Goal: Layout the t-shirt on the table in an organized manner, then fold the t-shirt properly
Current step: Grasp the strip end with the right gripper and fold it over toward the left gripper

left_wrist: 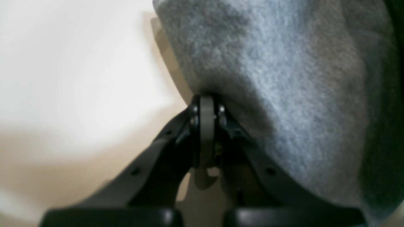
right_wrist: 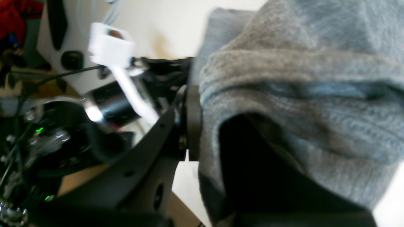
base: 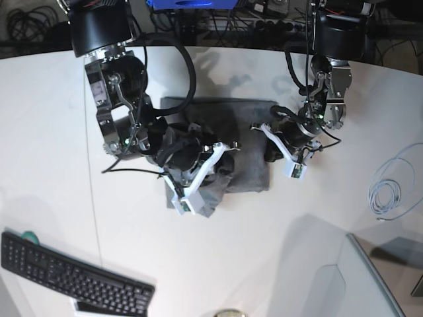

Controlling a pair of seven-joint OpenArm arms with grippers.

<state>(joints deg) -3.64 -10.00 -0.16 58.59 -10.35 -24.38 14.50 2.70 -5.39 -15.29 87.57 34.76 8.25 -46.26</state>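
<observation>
Base view shows the t-shirt lying bunched and partly folded near the middle of the frame, on the white table. Its upper edge runs fairly straight, while the lower left part hangs out in a crumpled flap toward the lower centre. Both arms reach into the cloth from either side.

On the left of this view, the right gripper is buried in the grey fabric. Its wrist view shows the shirt draped thickly over the jaws, with one dark finger pressed against the cloth edge; the jaws stand nearly together, pinching a fold of the t-shirt.

On the right of the base view, the left gripper meets the shirt's right edge. Its wrist view shows the left gripper with jaws drawn tight together, nipping the edge of the grey knit, which fills the upper right of that frame, with pale table at the left.

Farther out, a black keyboard sits at the lower left of the base view, and a coiled pale cable lies on the table at the right edge.
</observation>
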